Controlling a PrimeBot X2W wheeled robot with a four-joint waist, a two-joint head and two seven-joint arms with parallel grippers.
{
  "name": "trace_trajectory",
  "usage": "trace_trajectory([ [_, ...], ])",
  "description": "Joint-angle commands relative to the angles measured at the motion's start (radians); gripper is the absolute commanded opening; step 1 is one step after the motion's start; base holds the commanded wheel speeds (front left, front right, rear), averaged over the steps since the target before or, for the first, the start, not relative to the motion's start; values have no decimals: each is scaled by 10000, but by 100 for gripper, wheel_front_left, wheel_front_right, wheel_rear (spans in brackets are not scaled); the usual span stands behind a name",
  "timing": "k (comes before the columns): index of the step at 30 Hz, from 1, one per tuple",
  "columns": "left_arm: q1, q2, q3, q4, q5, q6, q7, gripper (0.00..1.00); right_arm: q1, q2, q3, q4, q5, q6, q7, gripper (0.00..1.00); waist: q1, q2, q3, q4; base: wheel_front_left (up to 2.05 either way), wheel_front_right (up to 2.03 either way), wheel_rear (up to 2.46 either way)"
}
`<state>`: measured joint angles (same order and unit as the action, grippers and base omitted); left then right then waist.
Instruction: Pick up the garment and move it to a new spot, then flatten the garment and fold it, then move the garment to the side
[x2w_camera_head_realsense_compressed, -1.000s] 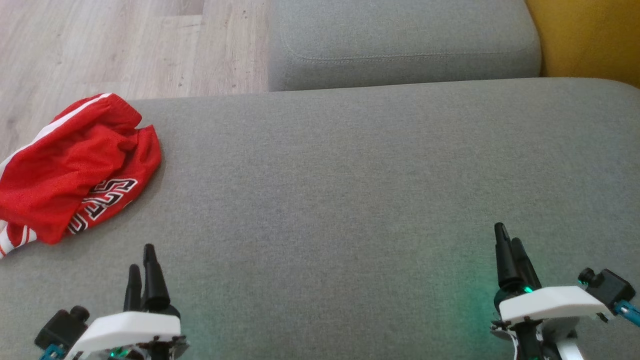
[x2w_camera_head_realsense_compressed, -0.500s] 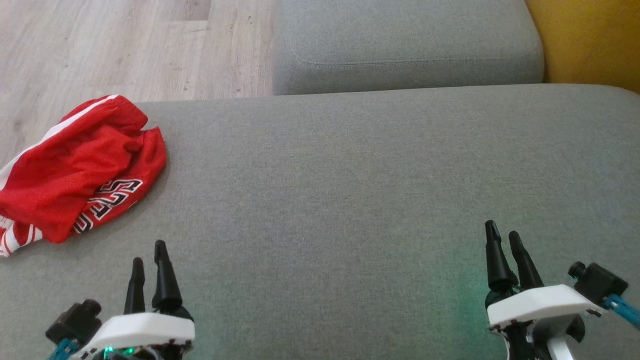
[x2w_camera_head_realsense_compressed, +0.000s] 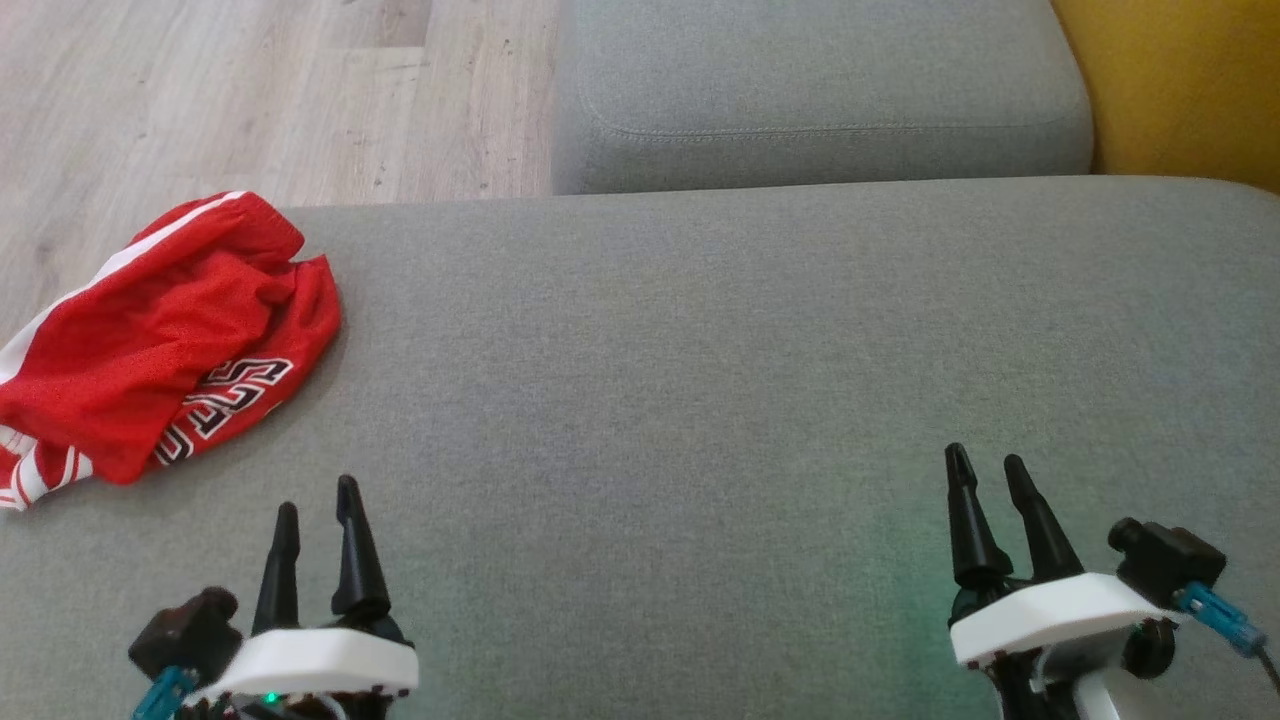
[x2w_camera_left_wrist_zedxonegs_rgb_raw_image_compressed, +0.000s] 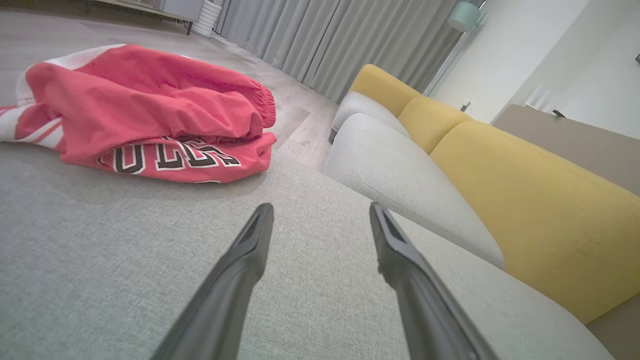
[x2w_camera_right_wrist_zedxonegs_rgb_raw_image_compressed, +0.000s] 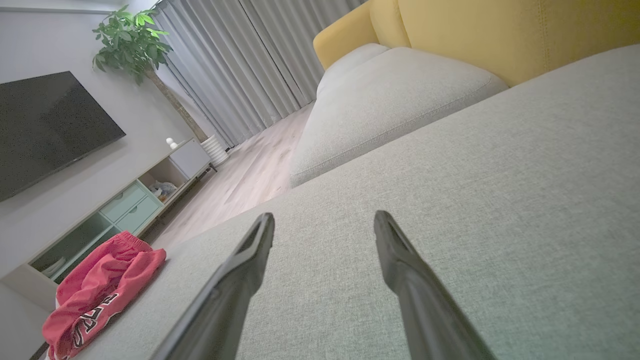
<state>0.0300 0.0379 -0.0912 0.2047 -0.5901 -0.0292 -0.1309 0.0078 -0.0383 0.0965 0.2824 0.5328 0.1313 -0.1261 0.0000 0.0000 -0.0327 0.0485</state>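
Garment (x2w_camera_head_realsense_compressed: 150, 340), crumpled red mesh, perhaps shorts

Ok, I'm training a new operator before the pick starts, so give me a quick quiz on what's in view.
1. True or false: the left pincer is shut on the red garment.
2. Which pincer is nearer the garment? A) left B) right
3. Fill in: the right pincer is over the grey cushion with its jaws ____.
Key: 1 false; 2 A; 3 open.
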Motion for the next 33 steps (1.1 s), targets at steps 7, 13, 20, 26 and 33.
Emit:
trace_trajectory([
  [7,-188,98,15,-460,1050,80,-292,100,-498,-91,372,-327,-1034,-4,-332,100,0,0,-47,77,0,0,0],
  [13,-160,102,-123,-561,1833,113,-468,100,-507,-96,517,-271,-1871,-4,-509,100,0,0,-68,131,0,0,0],
  [20,-133,107,-250,-655,2748,172,-672,100,-538,-102,666,-270,-2836,-5,-715,100,0,0,-97,141,0,0,0],
  [26,-103,112,-366,-701,3503,255,-848,100,-537,-107,731,-239,-3668,-5,-892,100,0,0,-130,156,0,0,0],
  [33,-112,117,-504,-631,4371,318,-1053,100,-545,-112,730,-272,-4691,-5,-1099,100,0,0,-137,198,0,0,0],
])
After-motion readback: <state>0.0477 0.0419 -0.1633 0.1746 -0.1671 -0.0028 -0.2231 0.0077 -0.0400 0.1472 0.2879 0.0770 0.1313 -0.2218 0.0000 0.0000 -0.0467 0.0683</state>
